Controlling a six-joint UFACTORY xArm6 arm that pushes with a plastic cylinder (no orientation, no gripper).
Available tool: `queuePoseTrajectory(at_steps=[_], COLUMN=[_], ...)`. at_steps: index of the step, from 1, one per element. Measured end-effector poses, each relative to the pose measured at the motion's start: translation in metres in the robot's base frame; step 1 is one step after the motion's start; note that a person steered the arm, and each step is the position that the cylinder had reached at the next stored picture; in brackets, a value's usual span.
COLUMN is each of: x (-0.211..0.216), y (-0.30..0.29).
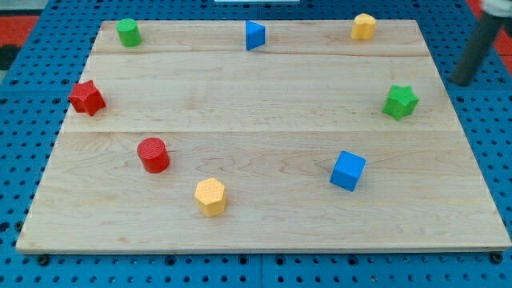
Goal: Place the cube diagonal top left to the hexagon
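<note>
The blue cube (pixel 347 170) sits on the wooden board (pixel 264 96) at the lower right. The yellow hexagon (pixel 210 197) lies at the lower middle-left, well to the cube's left and a little lower. My tip (pixel 462 82) is at the view's right edge, just off the board's right side, far above and right of the cube. It touches no block.
A red cylinder (pixel 153 154) stands up-left of the hexagon. A red star (pixel 86 98) is at the left edge, a green cylinder (pixel 128 32) top left, a blue triangular block (pixel 254 35) top middle, a yellow block (pixel 363 26) top right, a green star (pixel 400 102) at the right.
</note>
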State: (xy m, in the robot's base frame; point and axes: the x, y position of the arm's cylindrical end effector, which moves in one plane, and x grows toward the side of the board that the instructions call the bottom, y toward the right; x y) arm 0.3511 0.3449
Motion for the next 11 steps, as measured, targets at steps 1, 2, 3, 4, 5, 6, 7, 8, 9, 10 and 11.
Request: queuePoseTrajectory(at_steps=[1,2,3,4,5,6,7,8,9,10,11], x=[0.025,0.093,0.106,0.135,0.166,0.174,0.179,0.213,0.214,0.214,0.257], y=[0.000,-0.065,-0.165,-0.252,-0.217,-0.216,-0.153,-0.212,-0.296,-0.204,-0.213])
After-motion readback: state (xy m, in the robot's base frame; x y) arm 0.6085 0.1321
